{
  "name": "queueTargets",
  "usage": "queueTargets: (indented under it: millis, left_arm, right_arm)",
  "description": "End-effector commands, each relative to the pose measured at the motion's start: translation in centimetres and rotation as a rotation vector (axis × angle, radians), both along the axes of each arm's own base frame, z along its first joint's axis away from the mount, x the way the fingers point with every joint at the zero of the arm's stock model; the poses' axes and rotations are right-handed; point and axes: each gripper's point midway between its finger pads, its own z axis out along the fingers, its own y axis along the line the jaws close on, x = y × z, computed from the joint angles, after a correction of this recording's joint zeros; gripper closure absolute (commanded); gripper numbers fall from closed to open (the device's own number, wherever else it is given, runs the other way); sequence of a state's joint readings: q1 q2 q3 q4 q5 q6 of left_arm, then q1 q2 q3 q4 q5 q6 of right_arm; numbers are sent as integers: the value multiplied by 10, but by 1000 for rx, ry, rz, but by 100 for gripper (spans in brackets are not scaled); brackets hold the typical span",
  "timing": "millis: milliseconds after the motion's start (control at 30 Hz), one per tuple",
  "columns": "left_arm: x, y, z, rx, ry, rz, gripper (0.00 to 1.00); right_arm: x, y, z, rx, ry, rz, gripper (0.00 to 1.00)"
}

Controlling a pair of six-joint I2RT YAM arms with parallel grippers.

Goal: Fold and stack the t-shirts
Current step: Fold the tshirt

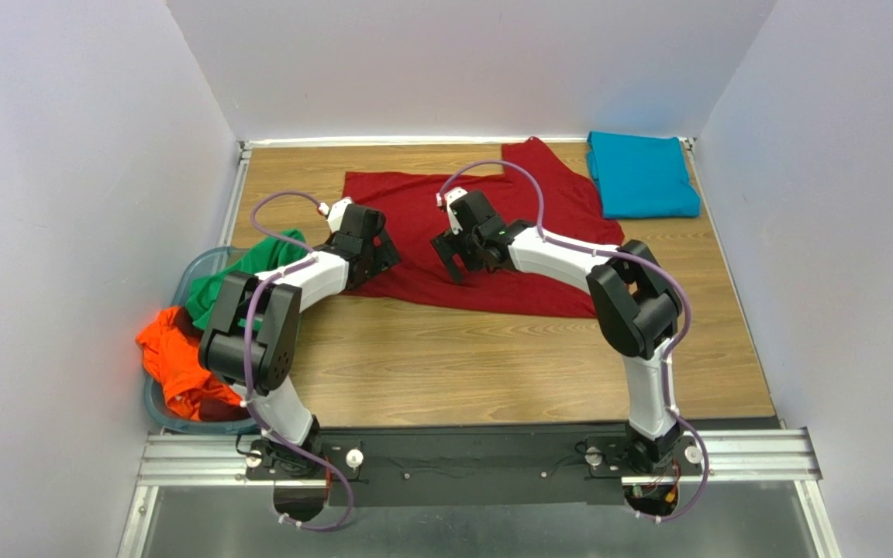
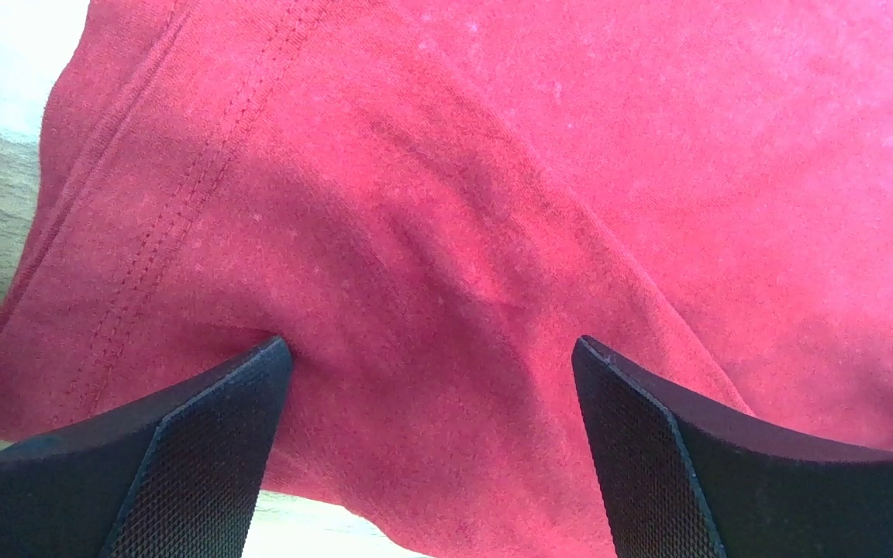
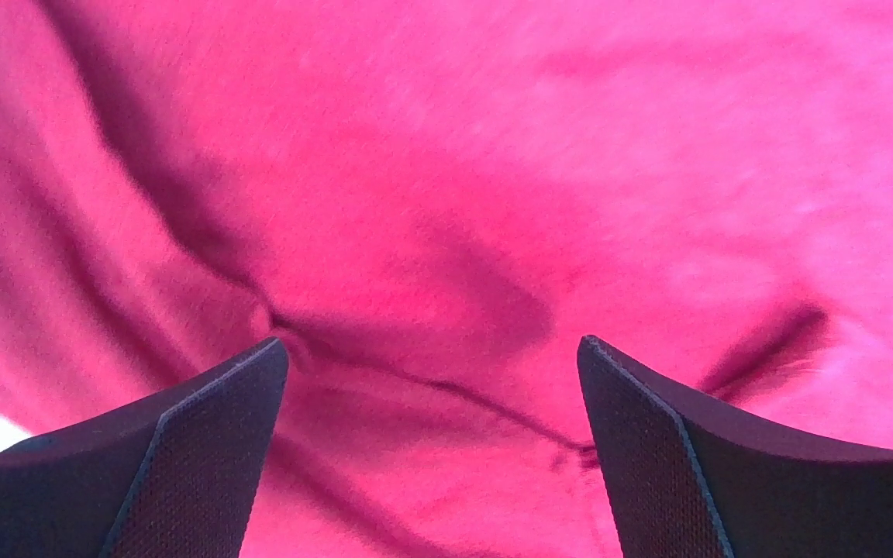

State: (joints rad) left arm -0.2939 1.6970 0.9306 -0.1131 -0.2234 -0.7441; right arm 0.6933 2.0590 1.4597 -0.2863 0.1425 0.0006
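Note:
The dark red t-shirt [image 1: 480, 221] lies spread on the wooden table, partly rumpled. My left gripper [image 1: 379, 258] is open over its near left edge; in the left wrist view the shirt's hem [image 2: 160, 233] fills the frame between my spread fingers [image 2: 201, 453]. My right gripper [image 1: 454, 256] is open over the shirt's middle; wrinkled red cloth [image 3: 440, 233] lies between its fingers [image 3: 649, 453]. A folded teal-blue t-shirt [image 1: 642, 174] lies at the far right corner. A green t-shirt [image 1: 244, 270] and a bright orange t-shirt [image 1: 179, 360] sit in the bin at left.
A blue-grey plastic bin [image 1: 183, 285] stands at the table's left edge, holding the green and orange shirts. White walls close in the table on three sides. Bare wood [image 1: 475, 372] shows between the red shirt and the arm bases.

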Motion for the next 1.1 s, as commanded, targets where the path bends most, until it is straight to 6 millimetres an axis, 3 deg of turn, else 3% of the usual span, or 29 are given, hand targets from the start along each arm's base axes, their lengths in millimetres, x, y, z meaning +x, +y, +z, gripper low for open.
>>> queueTargets:
  millis: [0, 167, 467, 800, 1000, 1067]
  left_arm:
    - [-15, 9, -24, 22, 84, 11, 2]
    - [-18, 10, -27, 20, 102, 13, 2]
    - [-24, 10, -29, 14, 112, 10, 2]
    - [-31, 11, -30, 10, 126, 3, 2]
    - [-31, 12, -30, 9, 126, 5, 2]
    - [-31, 13, -30, 8, 121, 7, 2]
  right_arm:
    - [18, -7, 25, -38, -92, -40, 0]
    - [-1, 12, 28, 6, -59, 74, 0]
    - [-18, 27, -1, -16, 4, 162, 0]
    - [21, 3, -22, -174, -91, -38, 0]
    - [57, -11, 1, -271, -233, -174, 0]
    - [67, -7, 11, -267, -264, -180, 0]
